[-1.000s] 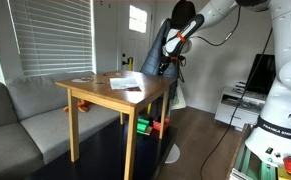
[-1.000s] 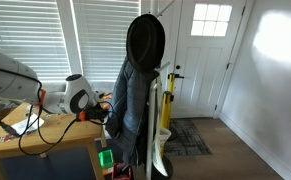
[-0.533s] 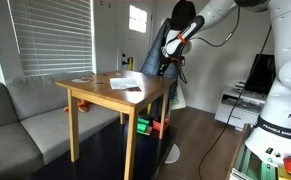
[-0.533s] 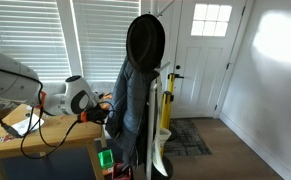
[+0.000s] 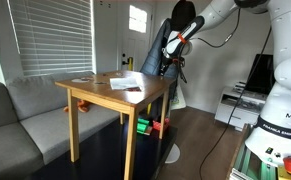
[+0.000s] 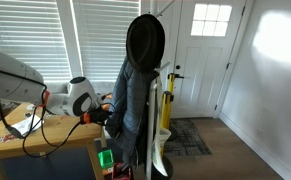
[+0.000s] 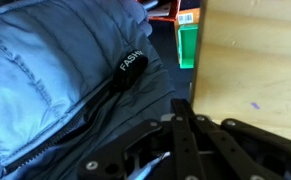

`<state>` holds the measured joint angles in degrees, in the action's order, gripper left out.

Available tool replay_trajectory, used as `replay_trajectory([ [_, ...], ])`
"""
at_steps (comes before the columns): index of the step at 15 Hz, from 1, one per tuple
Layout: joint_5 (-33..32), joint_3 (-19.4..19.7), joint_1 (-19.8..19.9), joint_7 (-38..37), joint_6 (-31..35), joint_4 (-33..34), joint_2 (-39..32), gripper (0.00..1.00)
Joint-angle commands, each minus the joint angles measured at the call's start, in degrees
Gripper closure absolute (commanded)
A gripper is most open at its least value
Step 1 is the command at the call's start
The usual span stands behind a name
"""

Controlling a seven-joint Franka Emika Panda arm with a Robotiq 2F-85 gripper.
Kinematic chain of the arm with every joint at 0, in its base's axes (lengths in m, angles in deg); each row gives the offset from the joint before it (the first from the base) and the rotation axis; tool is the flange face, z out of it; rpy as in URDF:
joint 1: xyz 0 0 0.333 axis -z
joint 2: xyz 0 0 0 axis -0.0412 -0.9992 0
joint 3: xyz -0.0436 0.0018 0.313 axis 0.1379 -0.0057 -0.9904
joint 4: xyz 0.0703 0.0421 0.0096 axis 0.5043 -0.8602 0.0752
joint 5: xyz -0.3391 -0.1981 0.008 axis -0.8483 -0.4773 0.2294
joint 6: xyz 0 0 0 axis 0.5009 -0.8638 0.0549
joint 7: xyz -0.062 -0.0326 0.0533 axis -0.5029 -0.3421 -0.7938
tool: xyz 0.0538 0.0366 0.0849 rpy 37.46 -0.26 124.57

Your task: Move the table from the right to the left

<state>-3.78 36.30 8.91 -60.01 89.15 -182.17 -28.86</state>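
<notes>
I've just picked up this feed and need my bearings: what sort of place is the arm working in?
Most likely a home living room by the entrance: a grey sofa under window blinds, a white front door with glass panes, and a padded coat hanging up.
</notes>
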Motion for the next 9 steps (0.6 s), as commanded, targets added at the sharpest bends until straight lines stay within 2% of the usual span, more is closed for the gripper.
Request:
replay_trajectory([
  [1, 5.0, -4.4, 2.6, 4.7, -1.6, -0.5, 0.7, 1.0],
  [6, 7.9, -7.5, 4.1, 9.8, -2.5, -1.8, 2.4, 1.0],
  [9, 7.5, -8.1, 3.3, 11.0, -3.3, -3.2, 3.8, 1.0],
])
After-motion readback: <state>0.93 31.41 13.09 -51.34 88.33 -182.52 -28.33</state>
